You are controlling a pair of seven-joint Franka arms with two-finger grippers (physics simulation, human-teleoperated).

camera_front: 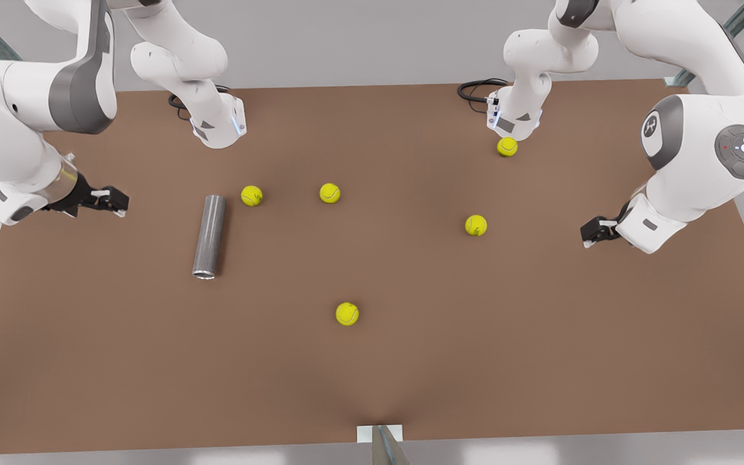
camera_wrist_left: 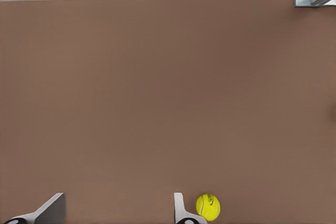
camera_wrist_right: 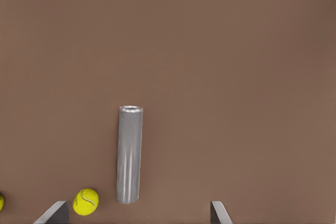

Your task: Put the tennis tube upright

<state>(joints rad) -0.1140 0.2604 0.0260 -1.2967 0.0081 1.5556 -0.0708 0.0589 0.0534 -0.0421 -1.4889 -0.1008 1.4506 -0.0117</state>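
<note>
While the tennis tube (camera_front: pixel 209 236) lies flat ahead of the right gripper (camera_front: pixel 108 199), fingers spread wide and empty, the approach has not begun; next call is a reach and grasp. Nearest tennis ball (camera_front: pixel 251 195) sits beyond it. Left gripper (camera_front: pixel 590 232) waits apart, wide.

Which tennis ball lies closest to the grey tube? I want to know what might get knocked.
The tennis ball just off the tennis tube's far end, on its front-view right side. The other four balls lie farther toward the table's middle and right.
</note>
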